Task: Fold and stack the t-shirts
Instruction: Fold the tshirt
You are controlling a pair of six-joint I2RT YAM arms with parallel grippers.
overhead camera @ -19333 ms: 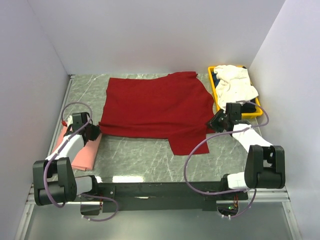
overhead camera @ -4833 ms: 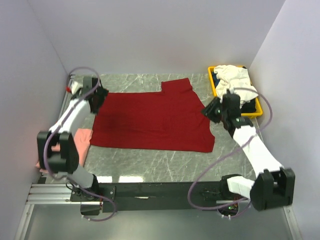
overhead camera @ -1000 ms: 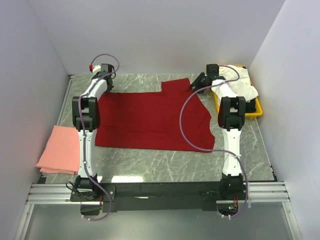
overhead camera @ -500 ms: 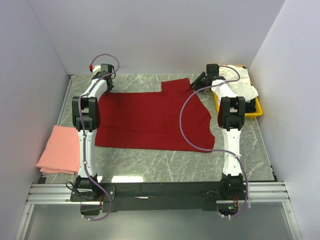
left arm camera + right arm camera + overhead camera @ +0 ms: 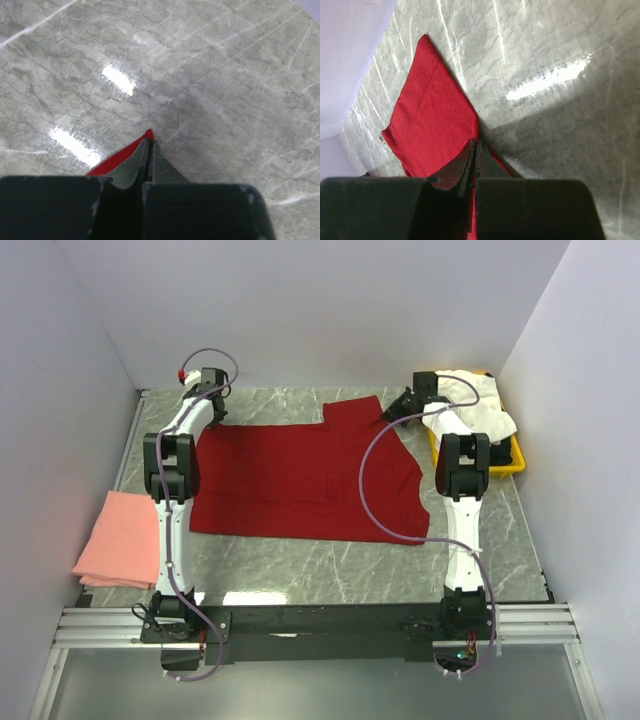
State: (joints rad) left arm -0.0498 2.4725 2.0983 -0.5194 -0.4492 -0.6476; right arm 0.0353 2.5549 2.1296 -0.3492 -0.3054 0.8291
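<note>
A large dark red t-shirt (image 5: 305, 475) lies spread flat across the marble table, one sleeve pointing toward the back wall. My left gripper (image 5: 213, 420) is shut on its far left corner; in the left wrist view the fingers (image 5: 148, 142) pinch a red tip of cloth (image 5: 122, 156). At the sleeve's right edge my right gripper (image 5: 393, 412) is shut on the red cloth (image 5: 432, 120), which shows on both sides of the closed fingers (image 5: 475, 143). A salmon-pink t-shirt (image 5: 120, 540) lies folded at the left edge. A white t-shirt (image 5: 475, 405) is heaped in the bin.
The yellow plastic bin (image 5: 500, 471) stands at the back right, just right of my right arm. White walls close in the table on the left, back and right. Bare marble (image 5: 330, 570) runs between the red shirt and the arm bases.
My right gripper has closed on the sleeve's edge; a second ago its jaws stood apart. The left gripper, both arms and the shirt have stayed where they were a second ago.
</note>
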